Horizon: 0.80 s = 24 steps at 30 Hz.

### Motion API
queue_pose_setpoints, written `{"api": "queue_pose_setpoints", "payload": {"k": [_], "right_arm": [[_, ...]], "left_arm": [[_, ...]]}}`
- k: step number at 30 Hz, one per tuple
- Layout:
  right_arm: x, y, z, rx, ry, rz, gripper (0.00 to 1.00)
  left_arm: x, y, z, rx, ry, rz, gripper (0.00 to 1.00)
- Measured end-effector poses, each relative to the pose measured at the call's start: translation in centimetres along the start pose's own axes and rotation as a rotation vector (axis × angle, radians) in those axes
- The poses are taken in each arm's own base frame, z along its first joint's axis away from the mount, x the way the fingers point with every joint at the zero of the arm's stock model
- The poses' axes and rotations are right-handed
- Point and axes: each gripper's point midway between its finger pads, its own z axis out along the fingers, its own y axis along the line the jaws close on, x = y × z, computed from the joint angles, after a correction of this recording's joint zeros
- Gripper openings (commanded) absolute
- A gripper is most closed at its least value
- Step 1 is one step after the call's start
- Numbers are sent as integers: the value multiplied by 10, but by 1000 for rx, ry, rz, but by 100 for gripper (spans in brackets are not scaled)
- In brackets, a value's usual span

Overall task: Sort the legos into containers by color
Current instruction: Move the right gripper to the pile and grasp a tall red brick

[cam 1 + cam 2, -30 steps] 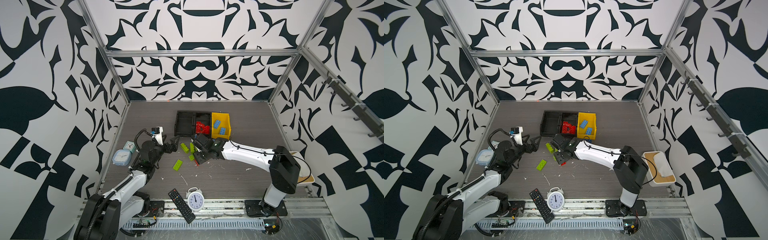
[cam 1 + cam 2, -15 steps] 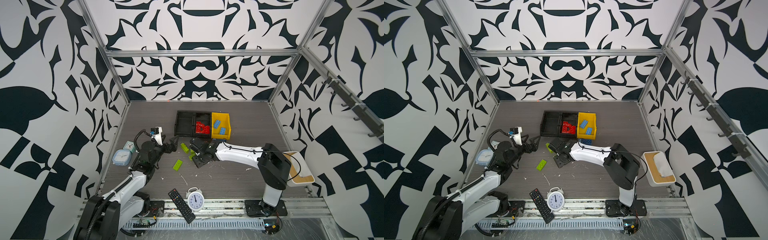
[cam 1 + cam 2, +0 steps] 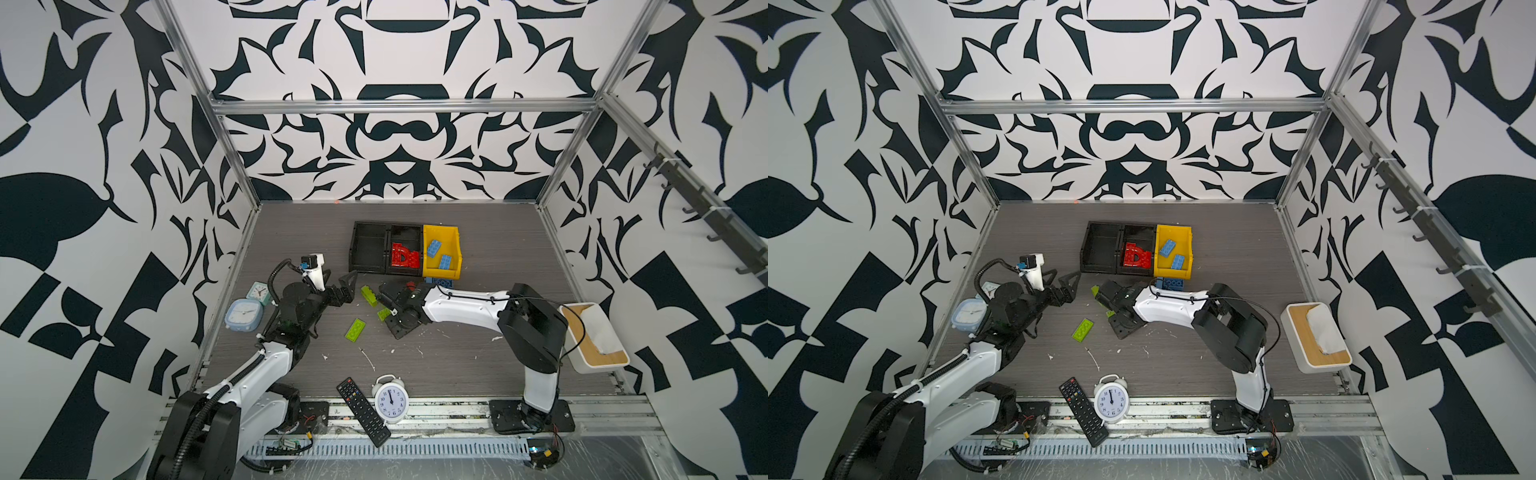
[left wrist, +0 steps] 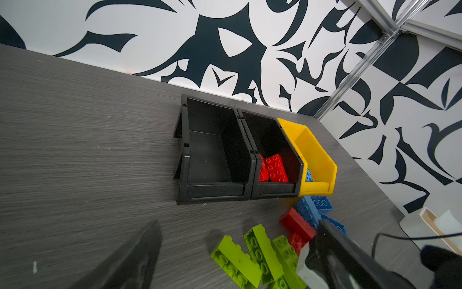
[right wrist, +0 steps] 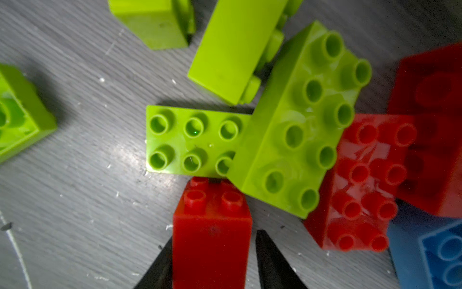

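A small red lego (image 5: 212, 237) stands between the fingers of my right gripper (image 5: 215, 236). One finger is against it and the other is a sliver apart, so the gripper is still open. It is low over a pile of lime green legos (image 5: 292, 125), a red one (image 5: 362, 180) and a blue one (image 5: 437, 250). A flat green lego (image 3: 355, 330) lies alone. My left gripper (image 3: 338, 282) hangs wide open and empty left of the pile. Of the containers, the left black one (image 3: 370, 249) is empty. The middle black one (image 3: 405, 230) holds red legos, and the yellow one (image 3: 455, 249) holds blue legos.
Two small clocks (image 3: 244, 314) sit at the left edge. A white alarm clock (image 3: 390, 399) and a black remote (image 3: 363, 411) lie at the front. A white tub with wooden rim (image 3: 594, 336) stands at the right. White flecks dot the table.
My right arm has swung and dropped onto the pile, and its jaws have narrowed round the small red lego. The left arm has not moved.
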Motion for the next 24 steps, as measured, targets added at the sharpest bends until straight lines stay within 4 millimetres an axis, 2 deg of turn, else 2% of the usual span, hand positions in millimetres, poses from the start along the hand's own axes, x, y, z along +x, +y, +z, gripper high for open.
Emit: {"api": "queue_pose_setpoints", "payload": {"k": [8,13,20,24], "right_arm": [[-2,0,0,0,-7,1,33],[-3,1,-4,-5,-17,3,31],[-9,4,-40,-62,-94,18,30],[-21,8,-63,-96,-151,19,30]], "left_arm": [[0,0,0,0,0,0,99],[0,0,0,0,0,0,99],[0,0,0,0,0,0,99],[0,0,0,0,0,0,99]]}}
